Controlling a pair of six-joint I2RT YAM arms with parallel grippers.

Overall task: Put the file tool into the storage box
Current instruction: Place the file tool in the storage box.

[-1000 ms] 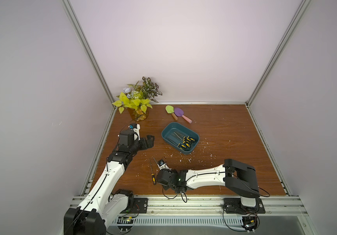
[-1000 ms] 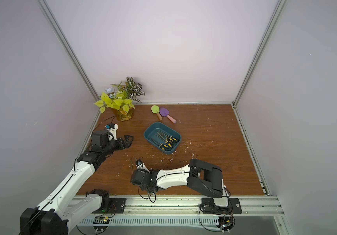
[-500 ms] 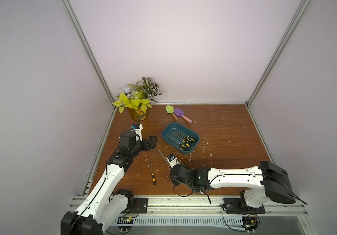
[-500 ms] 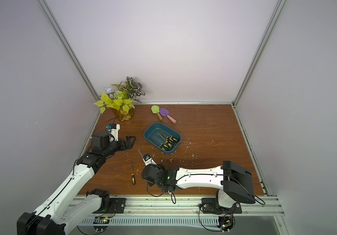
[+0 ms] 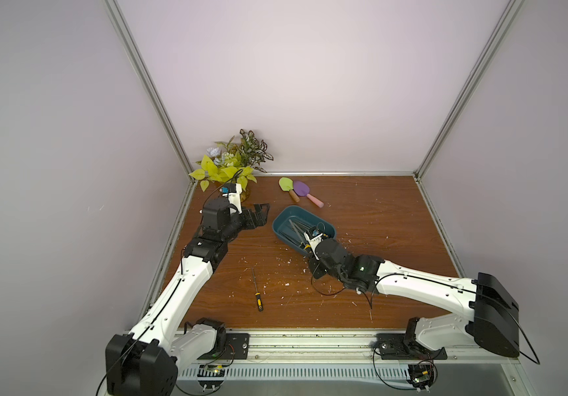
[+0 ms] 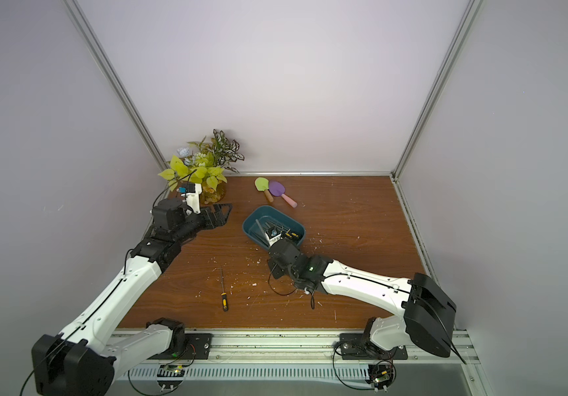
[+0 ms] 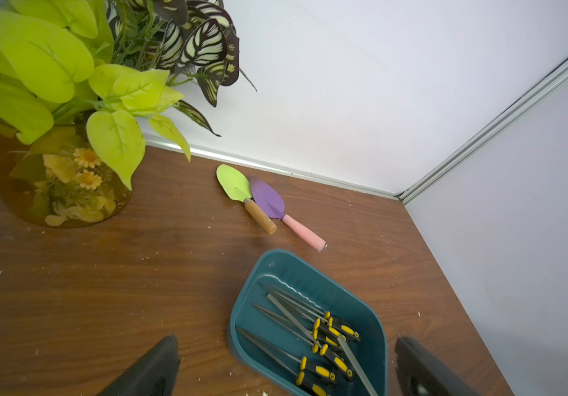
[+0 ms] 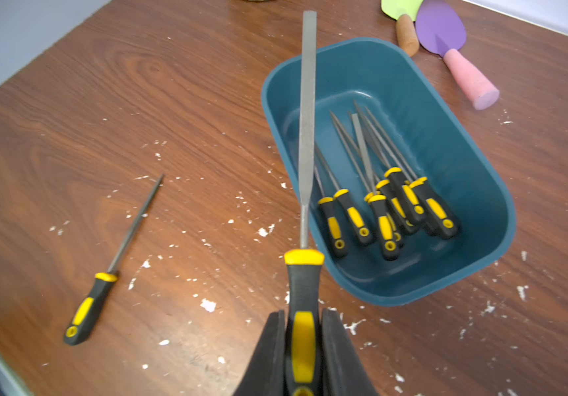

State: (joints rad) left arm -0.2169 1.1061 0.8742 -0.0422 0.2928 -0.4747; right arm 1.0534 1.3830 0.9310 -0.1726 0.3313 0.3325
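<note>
Right wrist view: right gripper (image 8: 303, 313) is clamping flat grey steel file (image 8: 307, 120), black-yellow rubber handle partly cropped; left wrist view: left gripper (image 5: 262, 215) is gaping wide near rounded teal plastic storage box (image 5: 283, 223).

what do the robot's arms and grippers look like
Both alike: the left arm and right arm have white shells with black joints. Thin black cables trail along them. The left gripper and right gripper have black tapered fingers; a green light glows near the right wrist.
</note>
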